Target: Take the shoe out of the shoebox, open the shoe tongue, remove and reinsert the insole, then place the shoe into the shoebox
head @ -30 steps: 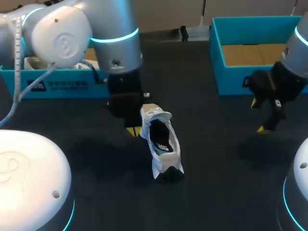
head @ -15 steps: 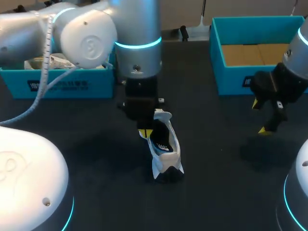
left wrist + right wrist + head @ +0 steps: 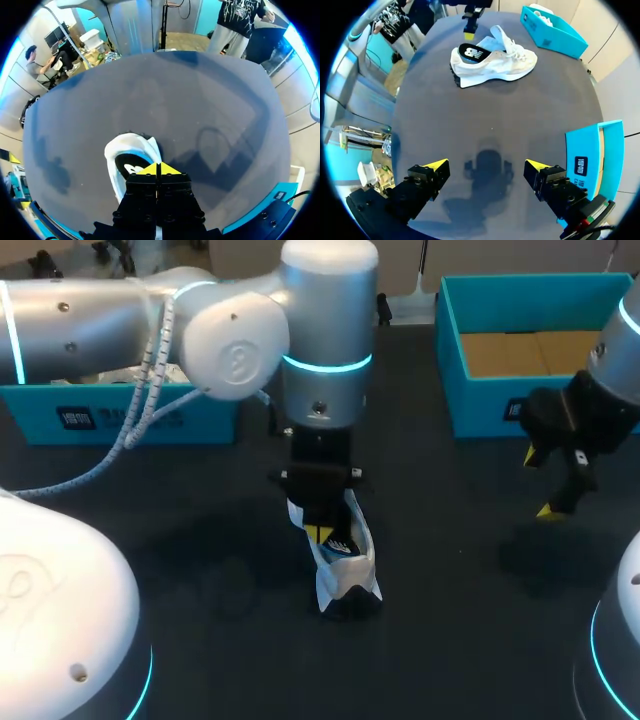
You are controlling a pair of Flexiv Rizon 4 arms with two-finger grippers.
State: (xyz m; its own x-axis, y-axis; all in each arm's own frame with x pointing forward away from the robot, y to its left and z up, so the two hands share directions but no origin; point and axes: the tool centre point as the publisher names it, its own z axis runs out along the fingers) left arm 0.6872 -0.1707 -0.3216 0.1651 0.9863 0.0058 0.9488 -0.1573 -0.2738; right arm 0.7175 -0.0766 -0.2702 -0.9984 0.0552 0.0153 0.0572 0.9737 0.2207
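Left hand (image 3: 157,169) pinched closed over white mesh shoe (image 3: 114,152); right hand (image 3: 486,164) spread wide, empty.

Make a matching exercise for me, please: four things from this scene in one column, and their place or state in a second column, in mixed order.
1. shoe
2. left gripper
3. right gripper
4. right shoebox

a. fingers wide apart, over bare table
b. teal, open, brown inside
c. fingers together, just above the shoe
d. white, standing on its sole at mid table

Pairs: 1-d, 2-c, 3-a, 4-b.
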